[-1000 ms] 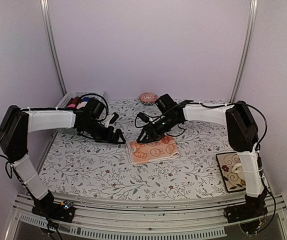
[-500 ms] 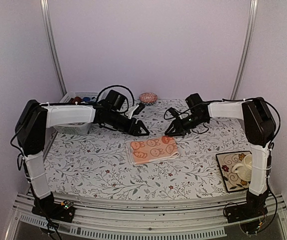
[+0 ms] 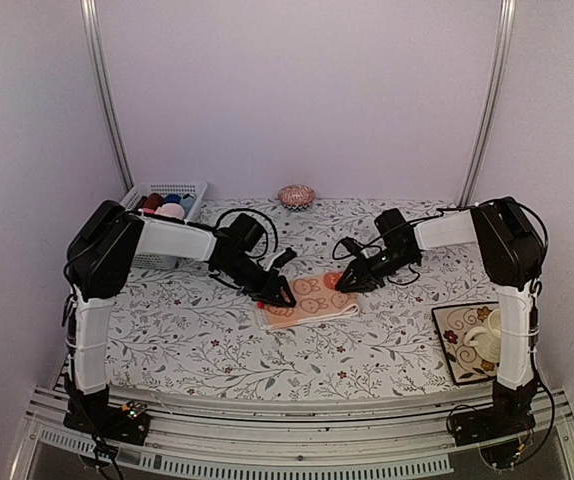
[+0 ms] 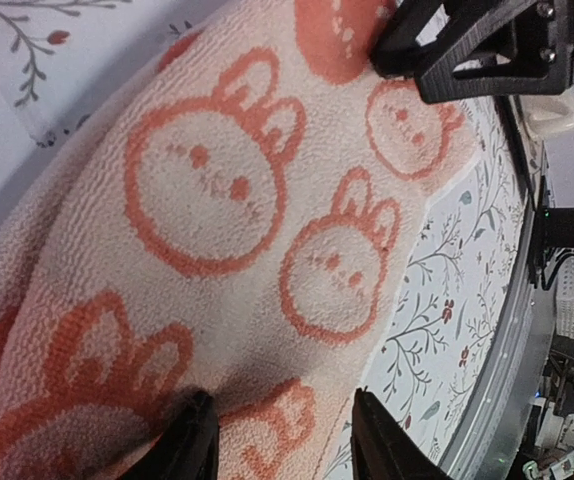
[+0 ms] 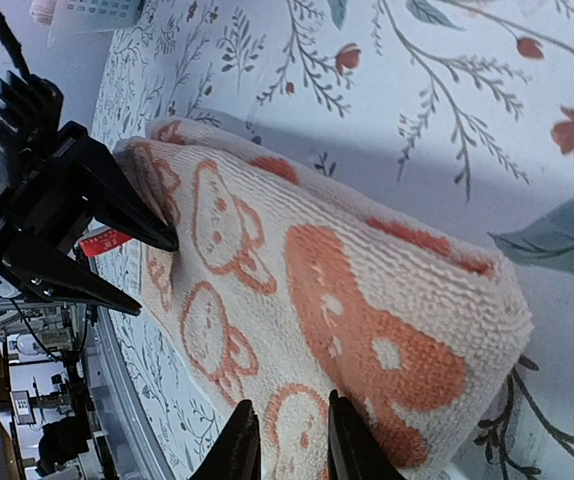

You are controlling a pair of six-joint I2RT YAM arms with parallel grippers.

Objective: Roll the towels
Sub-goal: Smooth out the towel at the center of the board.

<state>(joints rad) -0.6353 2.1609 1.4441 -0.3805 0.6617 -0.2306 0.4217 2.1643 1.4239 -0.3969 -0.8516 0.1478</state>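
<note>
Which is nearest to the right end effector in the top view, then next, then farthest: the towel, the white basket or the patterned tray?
1. towel: table centre, touching the right end effector.
2. patterned tray: near right corner.
3. white basket: far left corner.

Both claws are part open over the towel: the left claw (image 3: 285, 297) at the left, the right claw (image 3: 343, 284) at the right. The left arm (image 3: 182, 240) and right arm (image 3: 445, 230) slant in low from the sides. Between the claws a gap lies over the cloth. The near bench (image 3: 217, 350) is bare — room to come in. A basket (image 3: 189, 188) fills the far left corner, a ball (image 3: 296, 194) stands by the back wall, and a tray (image 3: 449, 325) with a mug (image 3: 485, 335) sits near right.
</note>
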